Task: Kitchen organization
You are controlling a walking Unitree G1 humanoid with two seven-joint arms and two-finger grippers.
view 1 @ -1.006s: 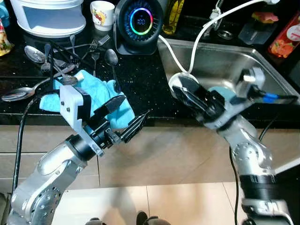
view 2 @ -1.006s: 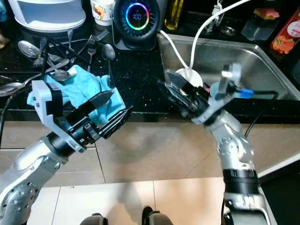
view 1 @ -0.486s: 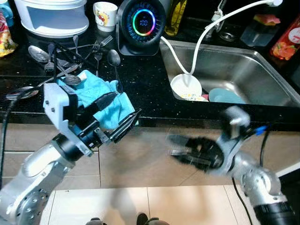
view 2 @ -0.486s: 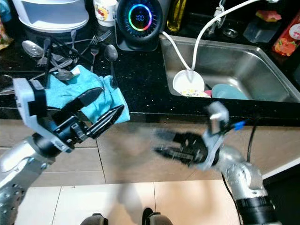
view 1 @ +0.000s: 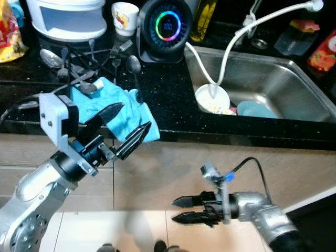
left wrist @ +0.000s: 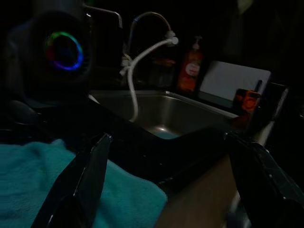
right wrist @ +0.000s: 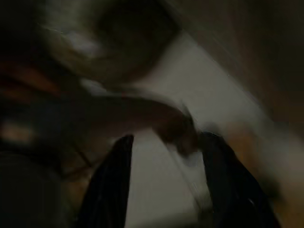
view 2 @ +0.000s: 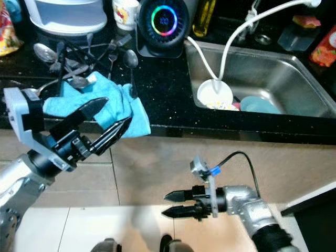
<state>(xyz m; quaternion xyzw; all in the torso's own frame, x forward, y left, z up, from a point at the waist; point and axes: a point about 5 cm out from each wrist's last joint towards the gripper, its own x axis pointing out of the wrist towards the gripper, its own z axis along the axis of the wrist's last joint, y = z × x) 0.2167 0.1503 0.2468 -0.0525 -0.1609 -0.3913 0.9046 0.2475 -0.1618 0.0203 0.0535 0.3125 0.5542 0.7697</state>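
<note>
A crumpled teal cloth (view 1: 122, 116) lies at the front edge of the black counter (view 1: 168, 100), with a tangle of spoons and forks (view 1: 79, 68) just behind it. My left gripper (view 1: 130, 123) is open with nothing held, its fingers pointing right just in front of the cloth; in the left wrist view the cloth (left wrist: 42, 185) lies right below the fingers (left wrist: 90, 180). My right gripper (view 1: 176, 209) is open and holds nothing, low in front of the cabinet, pointing left above the floor. The right wrist view is blurred, with both fingers (right wrist: 111, 185) apart.
The steel sink (view 1: 283, 79) on the right holds a white bowl (view 1: 212, 98) and a blue plate (view 1: 252, 109), with a white hose (view 1: 231, 47) running into it. A round speaker with a glowing ring (view 1: 168, 26), a cup (view 1: 125, 13) and a white appliance (view 1: 65, 18) stand at the back.
My right arm has swung down from the sink's edge to low in front of the cabinet, pointing left. The left gripper has hardly moved by the cloth.
</note>
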